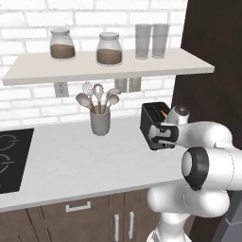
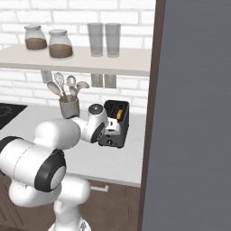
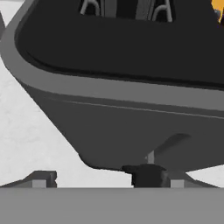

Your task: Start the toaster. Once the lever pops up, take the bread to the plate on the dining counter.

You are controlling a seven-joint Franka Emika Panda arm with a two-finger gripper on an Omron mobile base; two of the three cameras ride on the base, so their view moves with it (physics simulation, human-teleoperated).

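The black toaster (image 1: pixel 152 118) (image 2: pixel 118 118) (image 3: pixel 131 122) stands on the white kitchen counter (image 1: pixel 85 160), close to the dark tall panel. An orange-tan edge of the bread (image 1: pixel 163 113) (image 2: pixel 119 113) (image 3: pixel 218 8) shows in one slot. My gripper (image 1: pixel 165 135) (image 2: pixel 109 131) (image 3: pixel 109 181) is pressed close to the toaster's front face, low down. In the hand view its fingertips (image 3: pixel 41 179) stand wide apart, open, and the toaster's dark lever knob (image 3: pixel 146 174) sits between them, nearer the right one. Whether a finger touches the knob cannot be told. The plate and the dining counter are out of view.
A grey utensil cup (image 1: pixel 100 122) (image 2: pixel 69 108) with spoons stands left of the toaster. Above hangs a shelf (image 1: pixel 108 68) with jars and glasses. A black stovetop (image 1: pixel 12 158) lies far left. A tall dark panel (image 2: pixel 194 113) walls off the right side.
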